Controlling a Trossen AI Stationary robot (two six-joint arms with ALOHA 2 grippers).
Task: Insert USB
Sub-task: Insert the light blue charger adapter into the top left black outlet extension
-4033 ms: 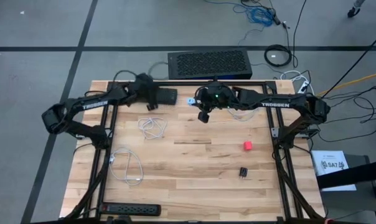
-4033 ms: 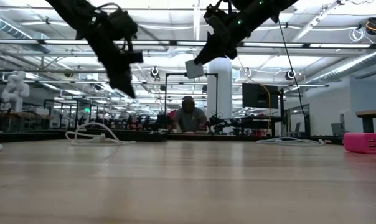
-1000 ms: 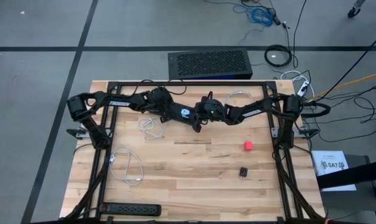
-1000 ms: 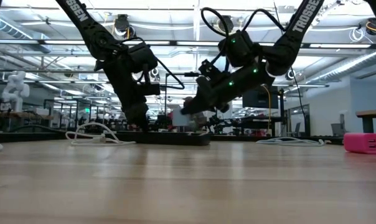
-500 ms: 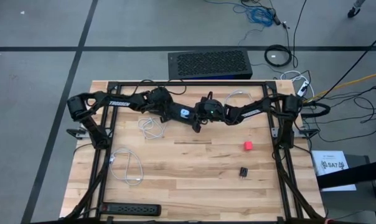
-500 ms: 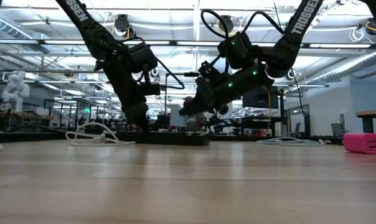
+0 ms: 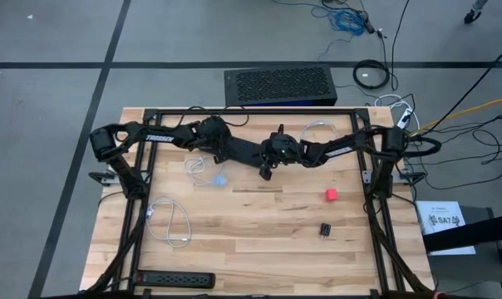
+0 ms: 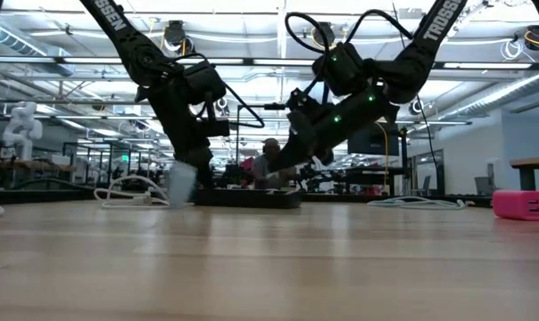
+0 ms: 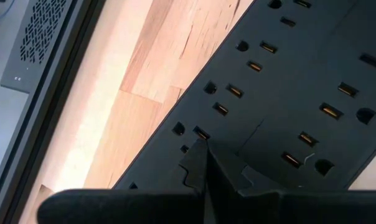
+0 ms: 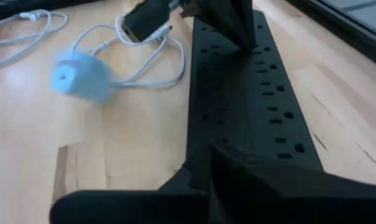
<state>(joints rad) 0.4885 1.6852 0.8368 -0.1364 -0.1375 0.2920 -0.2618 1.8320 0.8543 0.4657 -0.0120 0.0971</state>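
left gripper [image 9: 203, 163] jaws closed, pressed on the power strip [image 10: 238, 93]. right gripper [image 10: 206, 180] jaws closed, empty. blue adapter [image 10: 79, 78] tumbles loose over table [image 7: 259, 224].

1. grey floor [image 7: 51, 100] crossed by dark tape lines.
2. a black perforated case [image 7: 279, 85] lies on the floor just behind the wooden table [image 7: 259, 241].
3. coiled cables [image 7: 371, 75] lie on the floor.
4. long ceiling lights [image 8: 252, 62] run over distant workbenches, where a person [image 8: 269, 165] sits.

Black power strip [image 10: 250, 99], white cable [image 10: 144, 68], pale blue, blurred charger [image 10: 79, 78], pink block [image 7: 330, 194]
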